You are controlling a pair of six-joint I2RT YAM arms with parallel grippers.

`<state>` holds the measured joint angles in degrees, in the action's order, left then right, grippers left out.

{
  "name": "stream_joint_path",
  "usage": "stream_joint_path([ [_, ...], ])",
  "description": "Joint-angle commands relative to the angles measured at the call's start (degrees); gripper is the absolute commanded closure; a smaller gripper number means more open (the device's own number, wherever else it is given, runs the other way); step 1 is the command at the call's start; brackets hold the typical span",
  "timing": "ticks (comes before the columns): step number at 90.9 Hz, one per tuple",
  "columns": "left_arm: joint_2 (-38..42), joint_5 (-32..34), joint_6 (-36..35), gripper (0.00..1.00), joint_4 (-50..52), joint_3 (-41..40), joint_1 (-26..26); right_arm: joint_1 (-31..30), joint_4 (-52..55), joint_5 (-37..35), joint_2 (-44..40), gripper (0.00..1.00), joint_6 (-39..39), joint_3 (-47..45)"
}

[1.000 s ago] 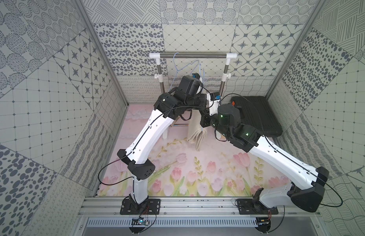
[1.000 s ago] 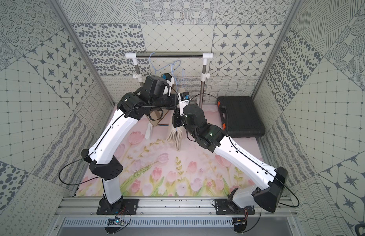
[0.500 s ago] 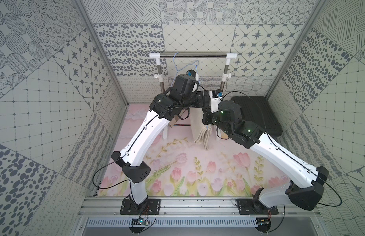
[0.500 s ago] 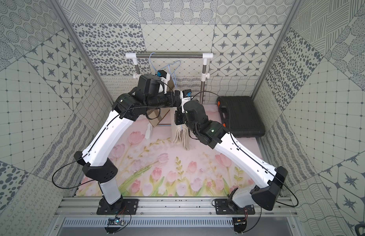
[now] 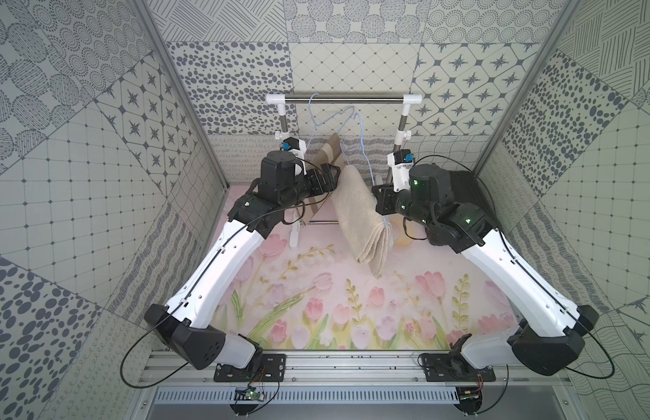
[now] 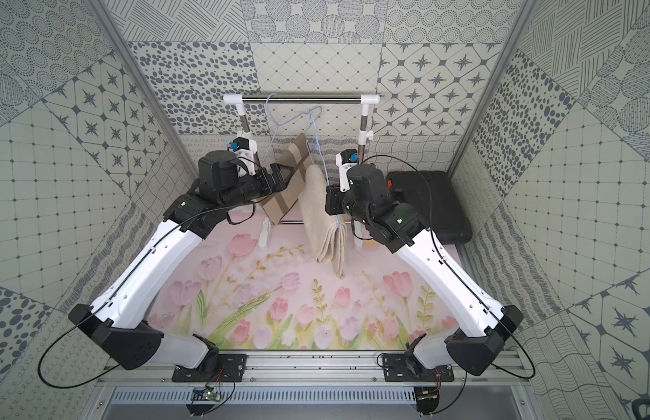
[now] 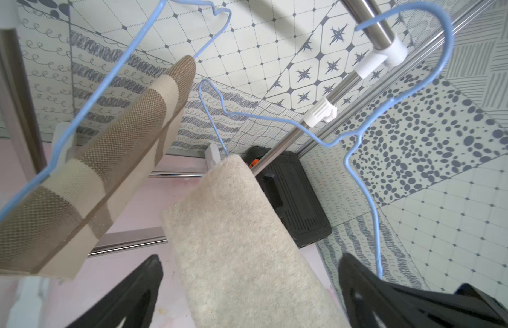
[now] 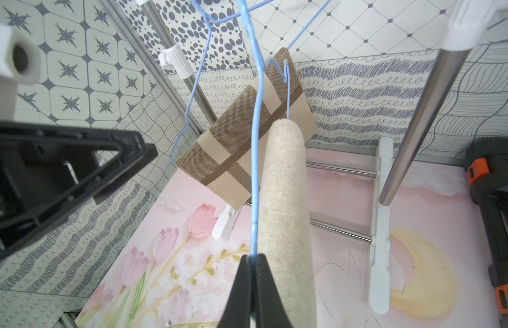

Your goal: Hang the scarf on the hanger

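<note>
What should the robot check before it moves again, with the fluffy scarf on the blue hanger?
1. Beige scarf draped over the blue hanger: ok.
2. Left tool open, scarf between its fingers but not pinched: ok.
3. Right tool shut on the hanger wire: ok.
4. Striped cloth clear of the left tool: cannot tell; they overlap in both top views.
5. Hanger hook seated on the rail: cannot tell; the blue wires cross each other.
</note>
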<state>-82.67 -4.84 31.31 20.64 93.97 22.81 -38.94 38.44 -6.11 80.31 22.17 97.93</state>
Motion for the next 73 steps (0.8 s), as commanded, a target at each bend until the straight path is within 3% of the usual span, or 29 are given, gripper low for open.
stream_joint_path([
  [1, 6.5, -11.1, 18.1, 0.01, -27.5, -17.3, -1.4, 2.1, -4.7, 4.9, -3.4, 1.00, 2.2, 1.8],
  [16, 13.5, -7.6, 29.4, 0.01, -44.4, -38.5, 0.4, 5.0, -5.7, 8.5, -5.4, 1.00, 3.9, 2.6],
  [23, 14.5, -4.2, 32.5, 0.01, -49.5, -44.6, 3.1, 6.4, -5.8, 10.6, -5.9, 1.00, 5.2, 3.7],
  [32, 12.4, 1.7, 36.6, 0.01, -64.0, -51.6, 7.2, 7.4, -6.0, 13.0, -6.6, 1.00, 7.1, 4.7],
  [54, -2.1, 13.2, 42.6, 0.03, -96.5, -56.8, 15.7, 8.4, -6.7, 17.6, -8.0, 1.00, 11.3, 6.5],
  [73, -3.0, 17.8, 40.3, 0.03, -97.6, -54.0, 19.7, 8.6, -7.2, 19.3, -9.2, 1.00, 13.6, 7.2],
])
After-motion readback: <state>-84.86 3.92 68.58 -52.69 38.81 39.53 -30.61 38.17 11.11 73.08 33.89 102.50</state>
